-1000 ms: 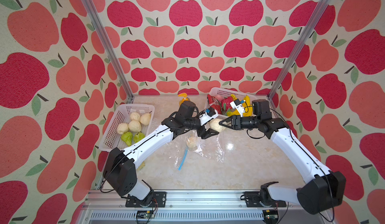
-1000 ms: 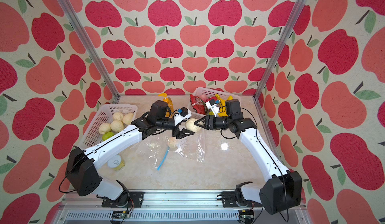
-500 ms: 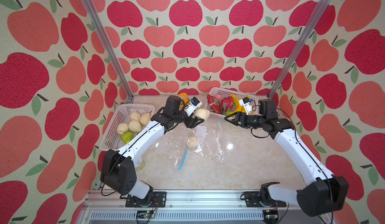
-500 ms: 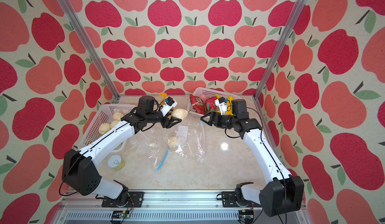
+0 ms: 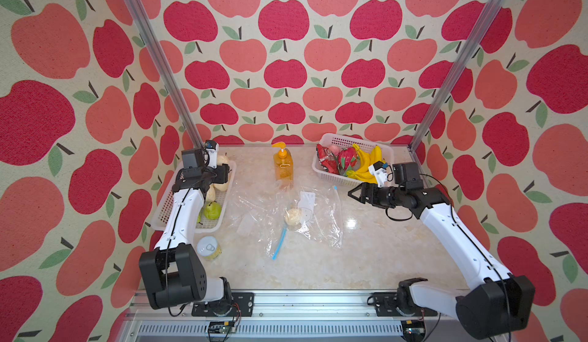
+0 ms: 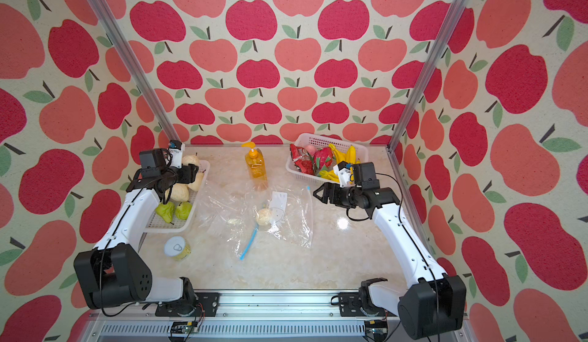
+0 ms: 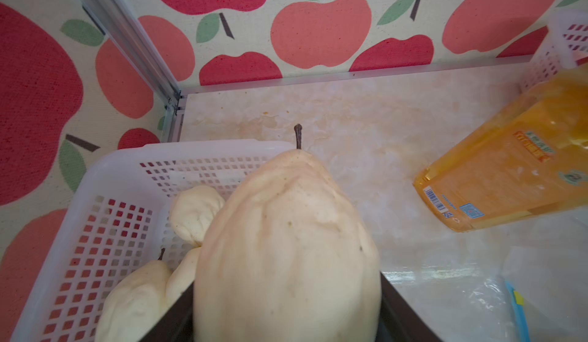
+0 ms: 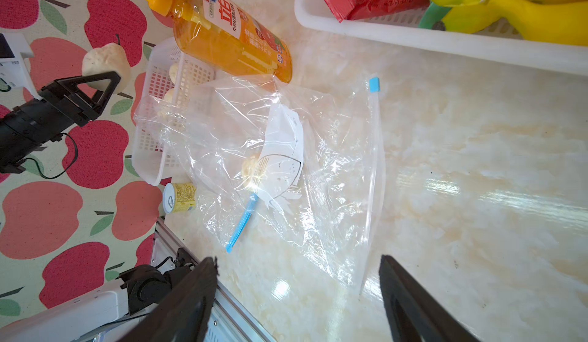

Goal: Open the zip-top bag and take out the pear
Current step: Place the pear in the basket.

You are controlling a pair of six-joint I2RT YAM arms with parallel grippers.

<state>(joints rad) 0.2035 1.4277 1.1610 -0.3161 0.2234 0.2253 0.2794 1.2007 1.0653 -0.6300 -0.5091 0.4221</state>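
Note:
My left gripper [image 7: 286,289] is shut on a pale yellow pear [image 7: 286,235] with a dark stem. It holds the pear above the far end of the white left basket [image 7: 191,148]; the right wrist view also shows this pear [image 8: 106,59] past the gripper's black fingers [image 8: 95,89]. The clear zip-top bag [image 5: 315,219] lies crumpled mid-table with its blue zip strip [image 5: 278,242]. A pale round fruit [image 5: 292,216] sits under its plastic. My right gripper [image 5: 353,194] hangs open and empty just right of the bag.
The left basket [image 5: 210,228] holds pale and green pears. An orange soap bottle [image 5: 282,165] stands behind the bag. A second basket [image 5: 331,178] at the back right holds bananas, a dragon fruit and red packets. A small can [image 5: 208,247] stands in front of the left basket.
The left arm has carried the pear from above the bag leftward to over the basket. The right gripper has opened, released the pear and drawn back to the right.

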